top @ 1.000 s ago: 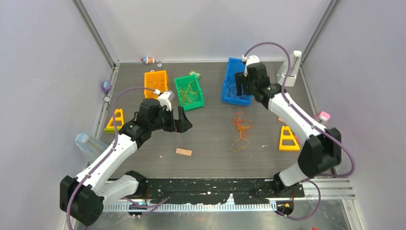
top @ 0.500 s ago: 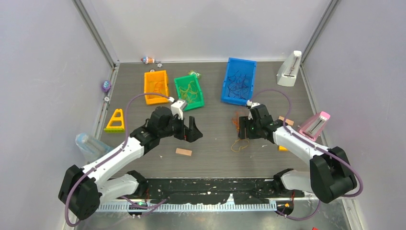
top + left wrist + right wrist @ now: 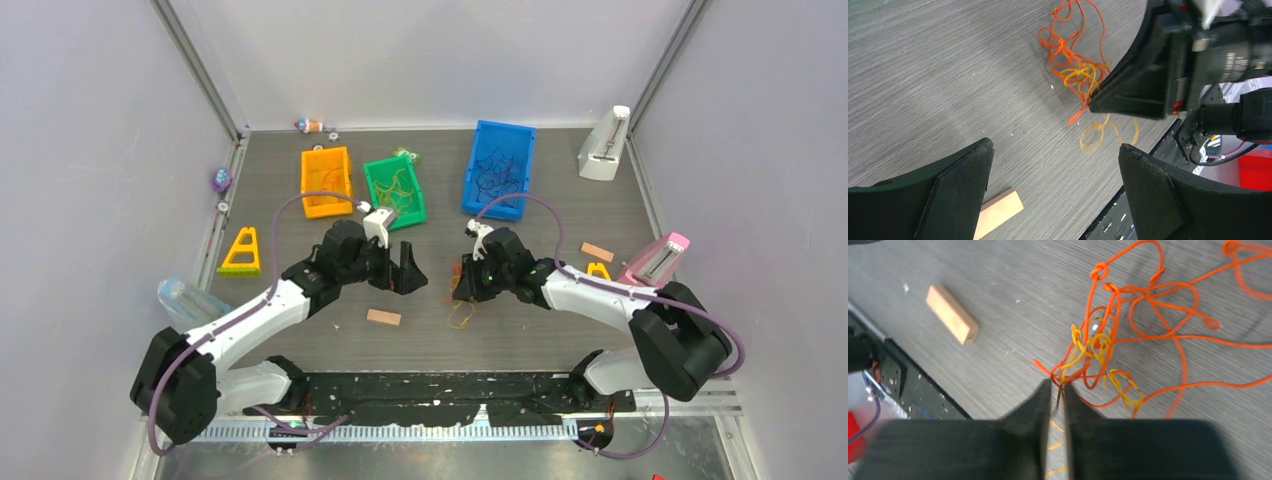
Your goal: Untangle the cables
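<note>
The loose cables [image 3: 461,303] lie as a tangle of orange-red [image 3: 1148,295] and yellow [image 3: 1098,347] strands on the table's middle. My right gripper [image 3: 1057,385] is slightly open, with a yellow strand between its tips at the tangle's near edge. From above, the right gripper [image 3: 464,287] sits low over the tangle. My left gripper [image 3: 1055,146] is open and holds nothing. It hovers left of the tangle [image 3: 1073,55], facing the right gripper [image 3: 1143,85]. A yellow loop [image 3: 1098,137] lies on the table between them. More cables fill three bins at the back.
Orange bin [image 3: 326,180], green bin [image 3: 372,175] and blue bin [image 3: 480,140] stand at the back. A wooden block [image 3: 383,317] lies under the left gripper, another [image 3: 597,252] at the right. Yellow triangles [image 3: 240,252] [image 3: 598,270] and two metronomes [image 3: 604,145] [image 3: 657,258] stand near the sides.
My right arm swung from the blue bin down to the central tangle and nearly shut around a yellow strand. The left arm moved right toward the tangle, staying open.
</note>
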Tool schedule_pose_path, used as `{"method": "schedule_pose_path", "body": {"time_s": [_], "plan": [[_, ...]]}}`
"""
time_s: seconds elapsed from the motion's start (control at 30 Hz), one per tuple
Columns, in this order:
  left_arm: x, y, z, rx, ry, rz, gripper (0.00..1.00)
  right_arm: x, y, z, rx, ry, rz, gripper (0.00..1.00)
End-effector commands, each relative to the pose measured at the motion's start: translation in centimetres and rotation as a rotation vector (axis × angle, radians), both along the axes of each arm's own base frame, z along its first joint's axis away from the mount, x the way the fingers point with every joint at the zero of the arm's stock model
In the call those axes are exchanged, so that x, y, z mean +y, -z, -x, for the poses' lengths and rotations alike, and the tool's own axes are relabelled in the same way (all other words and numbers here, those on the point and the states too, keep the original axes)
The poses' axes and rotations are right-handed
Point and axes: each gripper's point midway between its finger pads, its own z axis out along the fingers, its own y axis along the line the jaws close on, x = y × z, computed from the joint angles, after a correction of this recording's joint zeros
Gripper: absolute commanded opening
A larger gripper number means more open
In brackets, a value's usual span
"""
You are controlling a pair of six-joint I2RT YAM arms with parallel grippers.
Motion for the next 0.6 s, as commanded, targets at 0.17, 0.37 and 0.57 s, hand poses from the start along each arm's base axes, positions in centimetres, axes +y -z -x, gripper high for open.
{"method": "schedule_pose_path", "body": {"time_s": [0.17,0.37,0.57], "plan": [[-2.2,-0.5,-1.6,0.004,0.053,0.019,0.93,0.0,-7.2,-0.5,-0.141,0.018,-0.08,0.68],[-4.0,0.1,-2.5,0.073,0.066,0.042,0.83,-3.7,-7.3,-3.0,-0.214,0.154,0.046,0.63],[-5.9,1.6,-3.1,0.122,0.071,0.036,0.78,-5.6,-5.3,-6.2,-0.21,0.216,0.131,0.57]]}}
